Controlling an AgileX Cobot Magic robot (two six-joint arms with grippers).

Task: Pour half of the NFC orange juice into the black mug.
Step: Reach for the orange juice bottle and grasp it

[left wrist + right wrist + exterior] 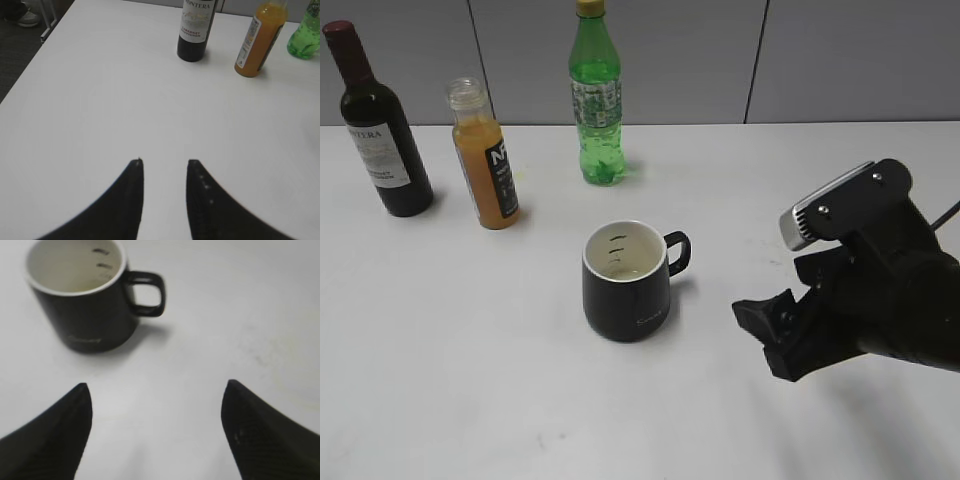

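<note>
Juice (pixel 260 40) stands upright ahead-right of open, empty left pincer (pixel 164 162); open right pincer (pixel 155 387) faces mug (pixel 82 295)

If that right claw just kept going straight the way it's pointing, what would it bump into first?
Probably the black mug. The right gripper is open and points toward it across bare table, though the mug sits left of the centre line, so it might catch only the handle side.

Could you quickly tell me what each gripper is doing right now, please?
Left gripper: open, holding nothing, over bare table.
Right gripper: open wide, holding nothing, just short of the black mug.
</note>
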